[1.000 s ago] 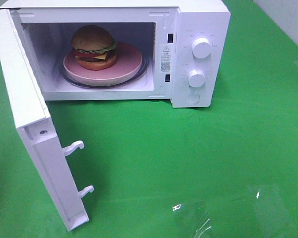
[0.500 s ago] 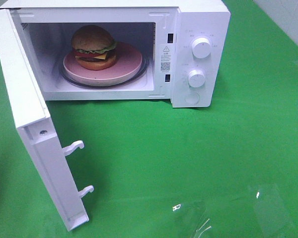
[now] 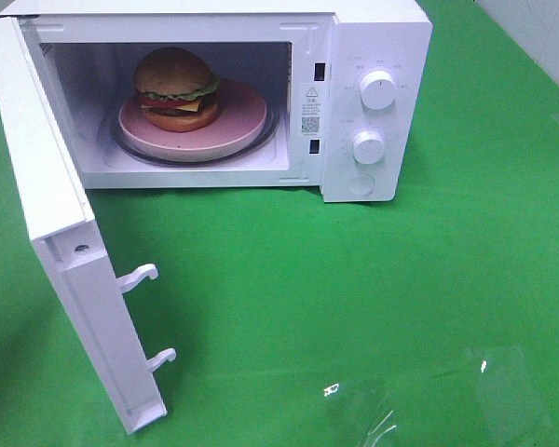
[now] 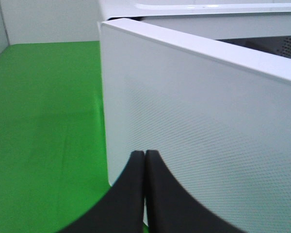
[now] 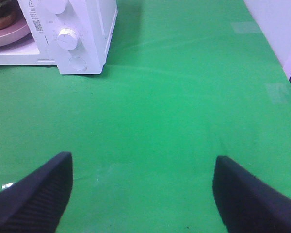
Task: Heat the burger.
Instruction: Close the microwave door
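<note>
Burger (image 3: 175,88) sits on pink plate (image 3: 247,116) inside microwave (image 3: 382,37), left part of cavity.
Door (image 3: 56,205) stands wide open, so heating can't start yet; closing it looks like next step.
Left gripper (image 4: 144,158): fingers pressed together, empty, right at door's outer face. Likely placed to push door shut; contact unclear.
Right gripper (image 5: 143,165): jaws wide, nothing between, low over green table (image 5: 184,97), facing dials (image 5: 67,39), well apart from burger.
Door stands between left gripper and burger.

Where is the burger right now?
In the high view, the burger sits on the pink plate inside the open microwave, toward the plate's left.
</note>
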You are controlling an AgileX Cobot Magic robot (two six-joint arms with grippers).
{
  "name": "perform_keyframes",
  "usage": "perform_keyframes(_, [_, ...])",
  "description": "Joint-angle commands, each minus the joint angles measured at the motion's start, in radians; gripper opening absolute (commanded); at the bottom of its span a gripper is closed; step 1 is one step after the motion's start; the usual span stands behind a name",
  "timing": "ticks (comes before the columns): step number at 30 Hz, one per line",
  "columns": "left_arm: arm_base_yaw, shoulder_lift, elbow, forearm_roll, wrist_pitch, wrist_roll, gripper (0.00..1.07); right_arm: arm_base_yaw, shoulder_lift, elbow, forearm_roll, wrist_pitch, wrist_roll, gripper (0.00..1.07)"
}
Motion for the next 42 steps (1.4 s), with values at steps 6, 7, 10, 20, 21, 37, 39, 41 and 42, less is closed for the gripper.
perform_keyframes(6, [-0.005,0.121,-0.015,0.158,-0.167,-0.053,0.00,-0.006,-0.025,0.002,-0.002,-0.013,0.001,0.75])
perform_keyframes(7, [-0.005,0.121,-0.015,0.158,-0.167,-0.053,0.00,-0.006,-0.025,0.002,-0.002,-0.013,0.001,0.75])
perform_keyframes(10, [-0.005,0.144,-0.031,0.183,-0.164,-0.053,0.00,-0.006,-0.025,0.002,-0.002,-0.013,0.001,0.75])
perform_keyframes(20, [-0.132,0.211,-0.053,0.118,-0.145,-0.040,0.00,-0.006,-0.025,0.002,-0.002,-0.013,0.001,0.75])
perform_keyframes(21, [-0.171,0.238,-0.053,0.067,-0.147,-0.020,0.00,-0.006,-0.025,0.002,-0.002,-0.013,0.001,0.75])
perform_keyframes(37, [-0.489,0.368,-0.149,-0.352,-0.149,0.192,0.00,-0.006,-0.025,0.002,-0.002,-0.013,0.001,0.74])
perform_keyframes(39, [-0.565,0.418,-0.217,-0.405,-0.147,0.222,0.00,-0.006,-0.025,0.002,-0.002,-0.013,0.001,0.74])
perform_keyframes(41, [-0.594,0.445,-0.249,-0.441,-0.147,0.233,0.00,-0.006,-0.025,0.002,-0.002,-0.013,0.001,0.74])
perform_keyframes(42, [-0.594,0.445,-0.249,-0.441,-0.147,0.233,0.00,-0.006,-0.025,0.002,-0.002,-0.013,0.001,0.74])
